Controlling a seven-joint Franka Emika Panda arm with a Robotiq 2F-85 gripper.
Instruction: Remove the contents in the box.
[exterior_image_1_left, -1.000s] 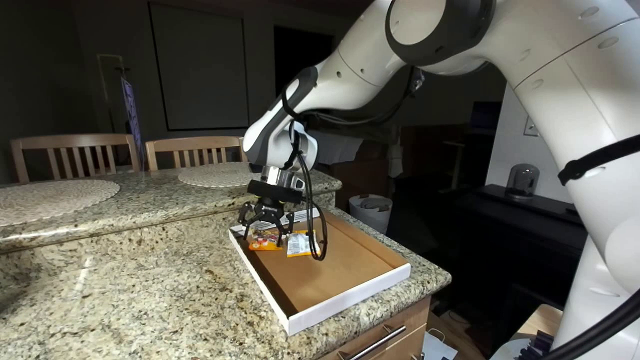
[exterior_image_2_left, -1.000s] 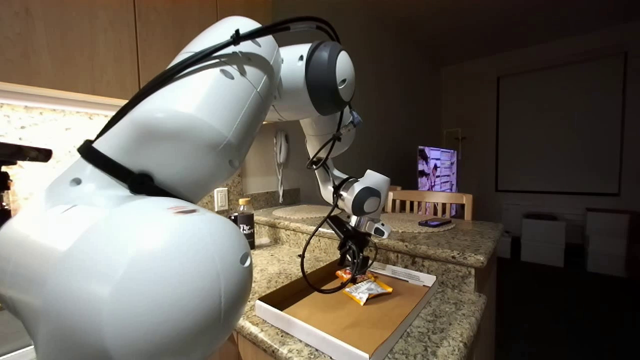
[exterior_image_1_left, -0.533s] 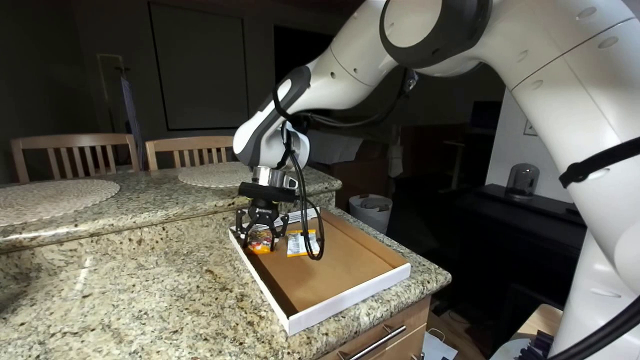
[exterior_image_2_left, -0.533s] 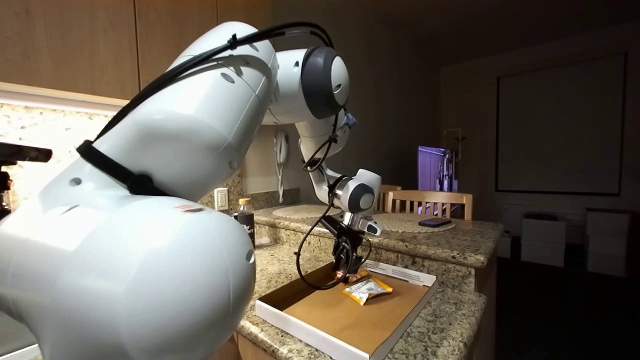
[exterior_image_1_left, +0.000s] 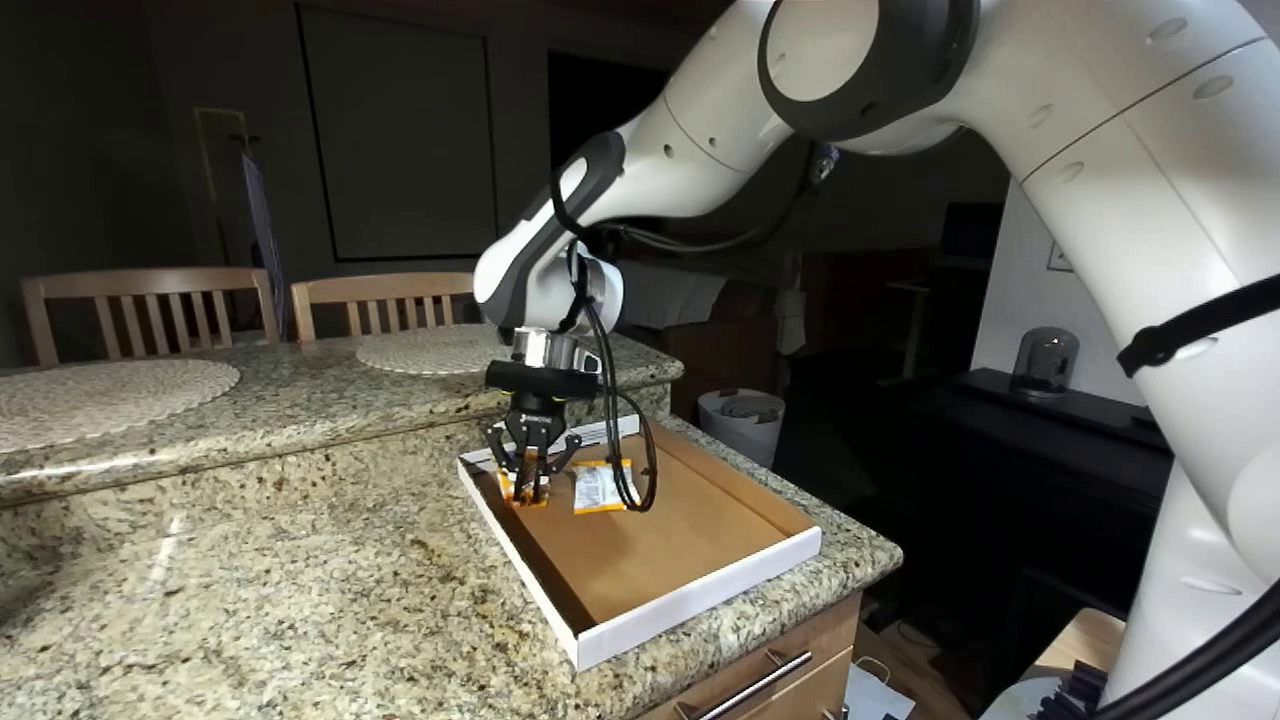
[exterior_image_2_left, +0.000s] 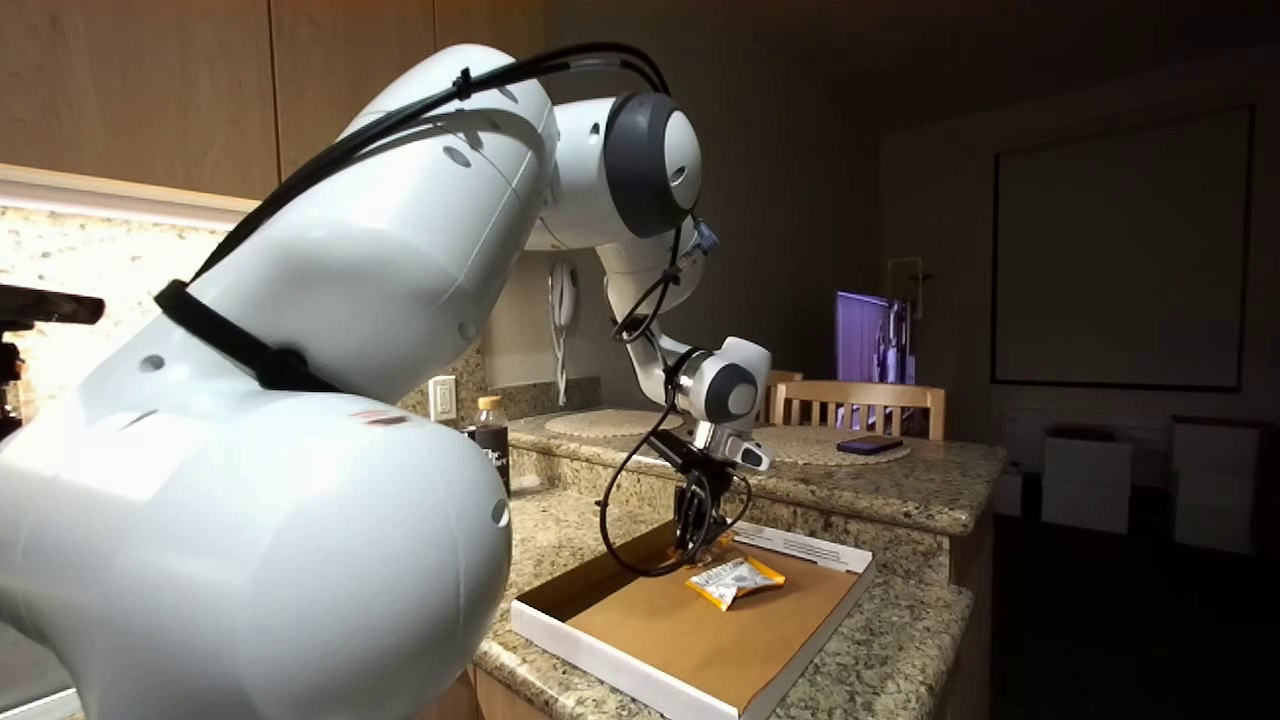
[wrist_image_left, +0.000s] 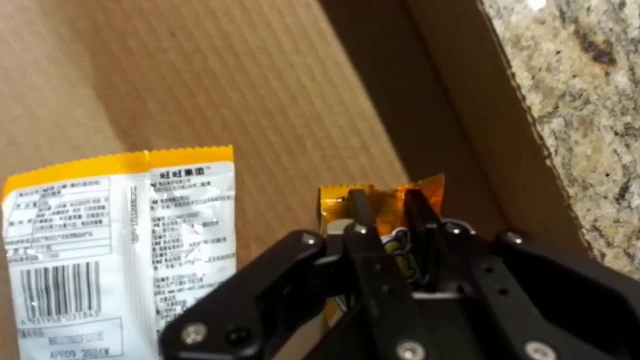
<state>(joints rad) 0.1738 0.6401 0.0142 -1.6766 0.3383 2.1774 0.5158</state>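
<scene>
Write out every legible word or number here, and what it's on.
"APR09 2024", next character unclear: white packet.
Probably "旺旺集团": white packet, upper edge.
"The": bottle; the word below is blurred.
Too small or blurred: white packet's remaining print and barcode digits; lettering on orange packet, box and hand.

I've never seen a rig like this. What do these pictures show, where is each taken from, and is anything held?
The machine is a white robot arm ending in a black gripper. Two pictures come from cameras outside the robot; the close view comes from a camera on its wrist, with the jaws large at the bottom. On the speckled counter sits a shallow white-walled box, brown inside. In it, a white packet with yellow edging lies unheld. The jaws look closed on an orange packet, crumpled between them; I cannot tell whether it is lifted.
</scene>
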